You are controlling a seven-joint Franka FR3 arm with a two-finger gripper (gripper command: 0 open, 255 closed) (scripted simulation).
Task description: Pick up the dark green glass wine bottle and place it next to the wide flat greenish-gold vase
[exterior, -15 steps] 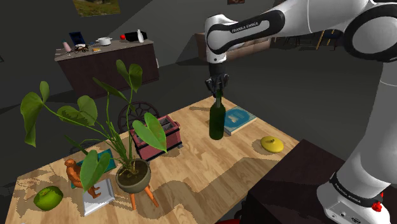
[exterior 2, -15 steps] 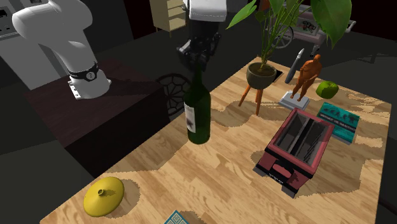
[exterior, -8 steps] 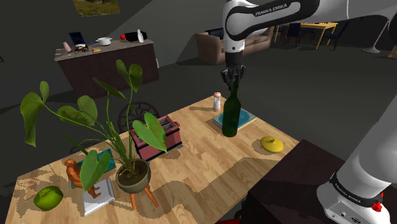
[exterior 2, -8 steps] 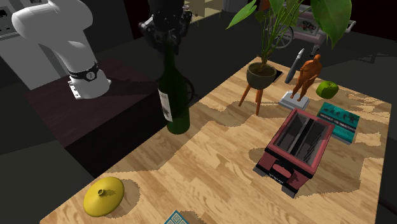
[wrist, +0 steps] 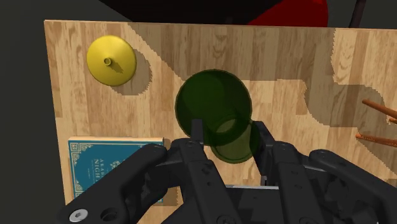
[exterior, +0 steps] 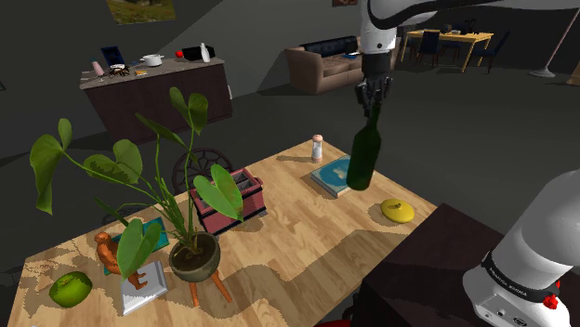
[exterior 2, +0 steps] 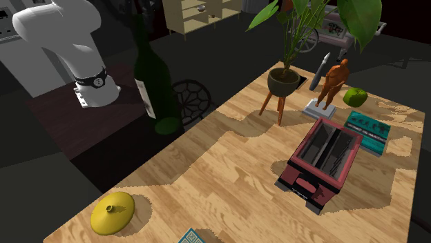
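- The black gripper (exterior: 372, 96) is closed on the neck of the dark green wine bottle (exterior: 363, 160); in the wrist view its two fingers (wrist: 198, 130) press the neck from both sides.
- The bottle hangs neck up below the gripper, clear of the wooden table (exterior: 307, 237). It leans a little in the shoulder view.
- In the wrist view the round bottom of the bottle is over bare wood, near the table's edge on the side of the dark stand (exterior: 418, 269).
- The flat yellow vase (exterior: 398, 211), with a small knob on top, lies on the table close to the corner nearest the stand. It is near the bottle, but the two do not touch.
- A teal book (exterior: 332, 176) lies flat along the short edge of the table, just beside the vase's corner.
- A small shaker (exterior: 317, 148) stands near the next corner of that short edge, beyond the book.
- A dark red toaster (exterior: 229, 201) sits about the middle of the table.
- A potted plant (exterior: 194, 257) with big leaves stands on thin orange legs, toward the other end of the table.
- An orange figurine (exterior: 113, 255) on a white base and a round green fruit (exterior: 70, 289) are near the far short edge, well apart from the bottle.
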